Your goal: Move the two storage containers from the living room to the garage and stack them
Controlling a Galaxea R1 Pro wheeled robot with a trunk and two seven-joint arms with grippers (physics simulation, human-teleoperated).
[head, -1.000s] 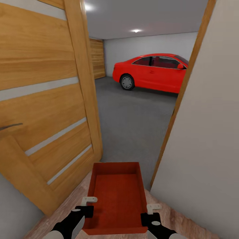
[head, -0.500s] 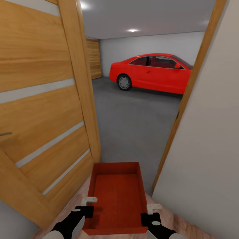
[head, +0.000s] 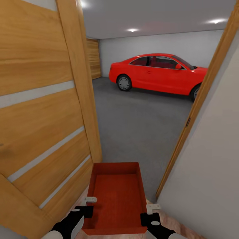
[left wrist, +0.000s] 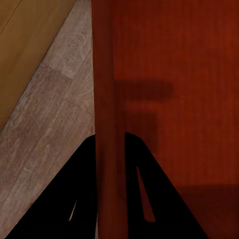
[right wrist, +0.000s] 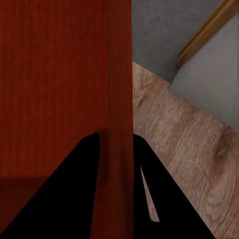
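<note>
1. Garage: seen ahead through an open doorway; grey-white walls, lit ceiling, dark grey floor.
2. Car: red, parked at the far side of the garage, side-on.
3. Plank door: brown horizontal wood planks, at the garage's far left corner.
4. Door: orange wood with pale horizontal stripes, swung open at the left of the doorway.
5. Frame: wood, at the right of the doorway, against a pale wall.
6. Wood floor: light planks, under the robot on the near side of the threshold.
7. Bin: red-orange, open top, empty; carried level in front of the robot, its far end over the threshold.
8. Left hand: pinches the bin's left wall; in the left wrist view the wall runs between the two dark fingers.
9. Right hand: pinches the bin's right wall, one finger on either side of it in the right wrist view.
</note>
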